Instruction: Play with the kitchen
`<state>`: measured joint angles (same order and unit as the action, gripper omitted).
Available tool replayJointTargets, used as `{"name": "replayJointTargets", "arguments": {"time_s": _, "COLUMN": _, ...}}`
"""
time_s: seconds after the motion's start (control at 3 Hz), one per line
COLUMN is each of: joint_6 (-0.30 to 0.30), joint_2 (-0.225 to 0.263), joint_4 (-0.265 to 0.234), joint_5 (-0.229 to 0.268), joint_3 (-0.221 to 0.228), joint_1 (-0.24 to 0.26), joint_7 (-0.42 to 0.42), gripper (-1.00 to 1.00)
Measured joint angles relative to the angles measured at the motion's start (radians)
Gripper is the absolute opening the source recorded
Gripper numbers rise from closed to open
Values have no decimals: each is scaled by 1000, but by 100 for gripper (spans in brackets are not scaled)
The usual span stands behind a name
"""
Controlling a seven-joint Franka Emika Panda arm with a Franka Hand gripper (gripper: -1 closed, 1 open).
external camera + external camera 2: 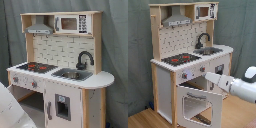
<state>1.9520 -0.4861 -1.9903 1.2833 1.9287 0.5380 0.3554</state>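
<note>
The kitchen stands upright on a wooden floor in front of a grey-green curtain. It is a tall toy of pale wood and white panels.

Its white tabletop carries a black stovetop with 2 red burners, and beside it a metal sink with a curved black faucet at its back edge. Behind them runs a white tile-patterned backsplash. Above the stovetop hangs a grey hood; beside it on the top shelf sits a white microwave. Small knobs dot the front panel below the stovetop.

In the second exterior view the oven door hangs open, swung out sideways at about 6 o'clock from the stovetop. In the first exterior view a white cupboard door with a dark dispenser panel is closed under the sink.

The white arm reaches in from 3 o'clock in the second exterior view, its tip near the knob panel above the open oven door. I cannot tell how the hand is set, but it holds nothing.
</note>
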Motion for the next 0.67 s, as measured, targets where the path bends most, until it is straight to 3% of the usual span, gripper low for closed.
{"name": "replayJointTargets", "arguments": {"time_s": 0.67, "joint_6": 61, "joint_2": -73, "joint_4": 57, "joint_5": -1, "joint_3": 105, "joint_1": 113, "joint_7": 178, "gripper": 100}}
